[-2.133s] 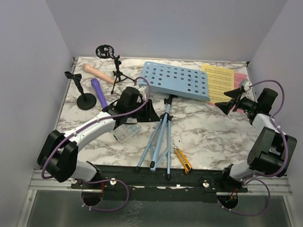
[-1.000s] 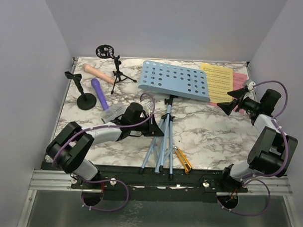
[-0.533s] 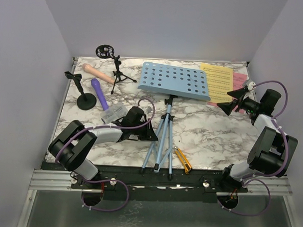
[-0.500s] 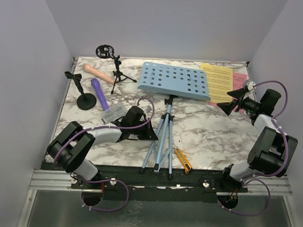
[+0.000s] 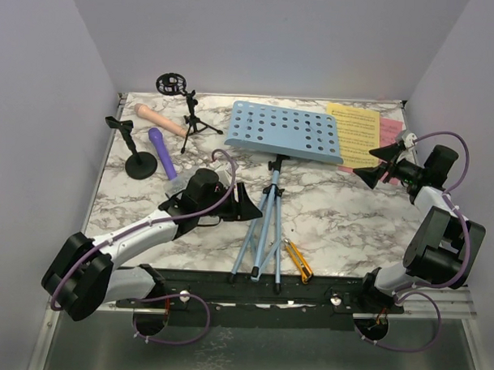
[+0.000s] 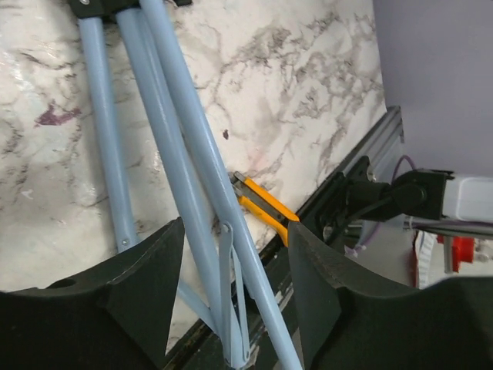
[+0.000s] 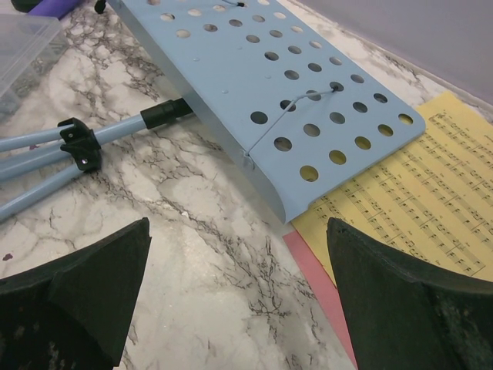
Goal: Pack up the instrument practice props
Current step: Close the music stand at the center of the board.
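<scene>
The light-blue music rack (image 5: pixel 288 131) lies across the middle, its partly spread tripod legs (image 5: pixel 262 230) pointing toward the near edge. My left gripper (image 5: pixel 250 203) is open just left of those legs. In the left wrist view the legs (image 6: pixel 185 154) run between the spread fingers of the gripper (image 6: pixel 235 231), untouched. My right gripper (image 5: pixel 376 169) hangs open and empty by the yellow page (image 5: pixel 358 132) and pink page (image 5: pixel 391 129); the right wrist view shows the rack and both pages ahead of it (image 7: pixel 237 231). The beige microphone (image 5: pixel 158 118), purple microphone (image 5: pixel 160 149) and two black mounts (image 5: pixel 134 153) (image 5: pixel 185 110) are at back left.
A yellow-and-black utility knife (image 5: pixel 298 261) lies near the front edge, right of the tripod feet. A clear plastic box (image 7: pixel 23 46) shows in the corner of the right wrist view. Walls enclose the marble table (image 5: pixel 343 213) on three sides.
My left gripper has opened from shut and its wrist has moved beside the tripod legs, now covering the clear box from above. The right arm has not moved.
</scene>
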